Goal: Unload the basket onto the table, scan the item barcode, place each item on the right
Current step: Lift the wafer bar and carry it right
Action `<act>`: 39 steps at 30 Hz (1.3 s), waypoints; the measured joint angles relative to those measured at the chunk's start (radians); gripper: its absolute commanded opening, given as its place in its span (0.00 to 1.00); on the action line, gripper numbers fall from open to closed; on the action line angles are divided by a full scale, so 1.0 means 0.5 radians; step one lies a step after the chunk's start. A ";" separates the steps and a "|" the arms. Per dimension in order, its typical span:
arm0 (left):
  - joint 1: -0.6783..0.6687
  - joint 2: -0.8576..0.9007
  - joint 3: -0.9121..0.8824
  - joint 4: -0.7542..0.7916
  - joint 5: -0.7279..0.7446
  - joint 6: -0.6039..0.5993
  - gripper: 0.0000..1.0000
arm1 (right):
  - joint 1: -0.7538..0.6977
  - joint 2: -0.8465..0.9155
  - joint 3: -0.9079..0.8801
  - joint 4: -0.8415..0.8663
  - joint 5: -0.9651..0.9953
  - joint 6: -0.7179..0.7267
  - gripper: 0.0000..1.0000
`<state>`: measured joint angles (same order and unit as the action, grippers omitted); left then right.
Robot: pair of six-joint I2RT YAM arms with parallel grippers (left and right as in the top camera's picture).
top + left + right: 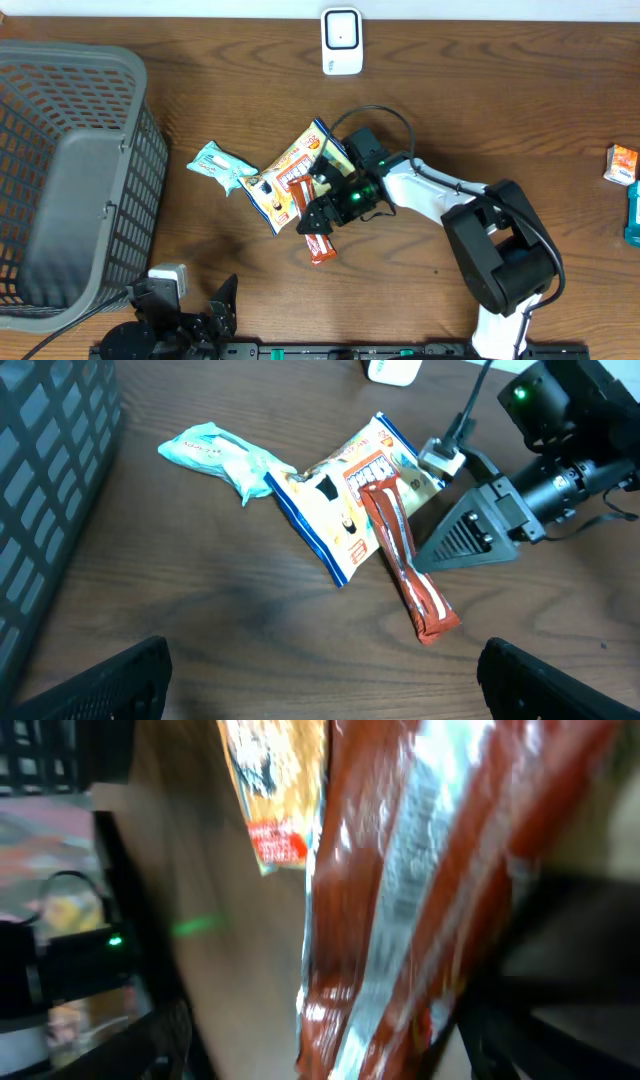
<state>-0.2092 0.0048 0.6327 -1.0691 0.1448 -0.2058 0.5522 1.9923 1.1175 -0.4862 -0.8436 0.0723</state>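
Note:
A red snack bar (319, 243) lies on the table, its upper end resting on a yellow and blue snack bag (284, 176). My right gripper (320, 207) hovers low over the bar with its jaws open. In the blurred right wrist view the bar (400, 890) runs between the fingers, close to the right finger (545, 1020) and well apart from the left one. The left wrist view shows the bar (405, 565) flat on the wood next to the right gripper's dark finger (465, 535). My left gripper (320, 685) is open over bare table. A white scanner (341, 41) stands at the back.
A crumpled teal wrapper (220, 165) lies left of the bag. A grey mesh basket (70, 170) fills the left side. An orange packet (622, 163) and a teal item (633, 215) sit at the right edge. The left gripper (205, 310) rests by the front edge.

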 measured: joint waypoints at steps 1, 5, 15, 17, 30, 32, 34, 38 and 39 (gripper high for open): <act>0.000 0.000 0.000 0.000 0.000 0.000 0.98 | -0.004 -0.002 -0.002 -0.032 -0.026 0.013 0.96; 0.000 0.000 0.000 0.000 0.000 0.000 0.98 | 0.013 -0.021 -0.003 -0.162 -0.060 0.089 0.99; 0.000 0.000 0.000 0.000 0.000 0.000 0.98 | 0.181 -0.076 0.024 -0.310 0.392 0.565 0.47; 0.000 0.000 0.000 -0.002 0.000 0.000 0.98 | 0.191 -0.069 0.024 -0.343 0.516 0.642 0.28; 0.000 0.000 0.000 0.000 0.000 0.000 0.98 | 0.183 -0.060 0.037 -0.350 0.581 0.684 0.01; 0.000 0.000 0.000 0.001 0.000 0.000 0.98 | 0.185 -0.084 0.027 -0.349 0.616 0.623 0.01; 0.000 0.000 0.000 0.000 0.000 0.001 0.98 | 0.180 -0.144 0.000 -0.359 0.701 0.530 0.01; 0.000 0.000 0.000 0.000 0.000 0.000 0.98 | 0.141 -0.354 -0.060 -0.387 0.843 0.271 0.01; 0.000 0.000 0.000 0.000 0.000 0.001 0.98 | 0.136 -0.403 -0.062 -0.388 0.832 0.224 0.01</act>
<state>-0.2092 0.0048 0.6327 -1.0691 0.1448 -0.2054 0.6201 1.7908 1.0866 -0.6804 -0.4274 0.1841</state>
